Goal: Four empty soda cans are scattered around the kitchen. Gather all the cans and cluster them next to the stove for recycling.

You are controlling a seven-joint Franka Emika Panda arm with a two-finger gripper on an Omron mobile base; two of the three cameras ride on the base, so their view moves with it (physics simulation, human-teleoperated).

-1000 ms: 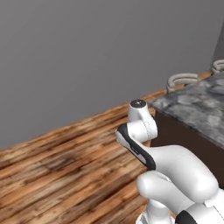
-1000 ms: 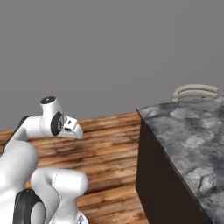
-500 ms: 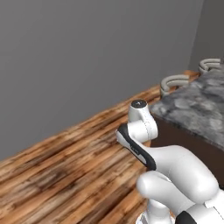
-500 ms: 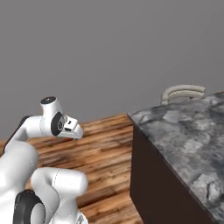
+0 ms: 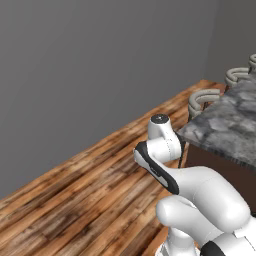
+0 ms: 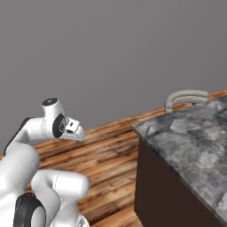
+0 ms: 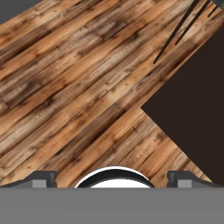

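Presently gripper (image 7: 111, 178) spread and empty above wooden floor (image 7: 74, 87) beside dark-sided marble bench (image 6: 190, 142); soda cans and stove unsighted; best located first, arm kept tucked clear of bench corner.

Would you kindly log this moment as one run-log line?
phase: base in transit | gripper: open, holding nothing, aimed at wood floor | ahead: dark-sided stone counter with grey stools beside it

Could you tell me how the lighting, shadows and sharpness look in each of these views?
Left base view: flat, even light, no glare; the floor grain is soft. Right base view: the counter top is blotchy and slightly blurred, its side dark. Hand view: sharp floor planks, with the open gripper low in frame.
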